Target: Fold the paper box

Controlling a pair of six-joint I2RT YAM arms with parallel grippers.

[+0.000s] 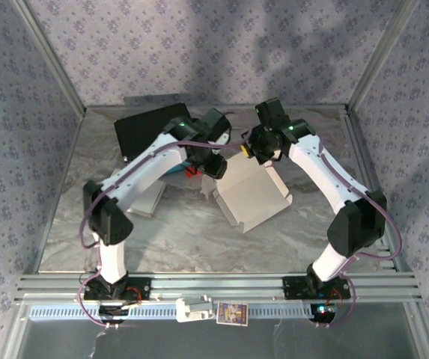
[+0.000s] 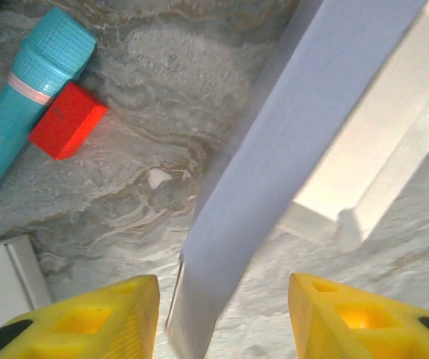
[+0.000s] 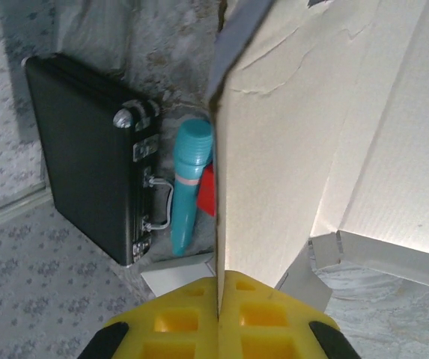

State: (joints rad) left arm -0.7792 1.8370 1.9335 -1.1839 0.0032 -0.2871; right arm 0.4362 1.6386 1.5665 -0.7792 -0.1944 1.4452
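Mid-fold: right claw [image 3: 218,295] pinches one wall of the white cardboard box [image 1: 253,200]. Left claw [image 2: 223,299] is spread astride another wall. Next, likely: left closes.

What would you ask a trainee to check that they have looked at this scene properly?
1. True or false: the right gripper is clamped on a panel of the paper box.
2. What lies right beside the red block? A) a teal tube B) a banana C) a mug
3. On the left gripper, are the fingers apart or pressed together?

Key: 1 true. 2 A. 3 apart, with a flap of the paper box standing between them.
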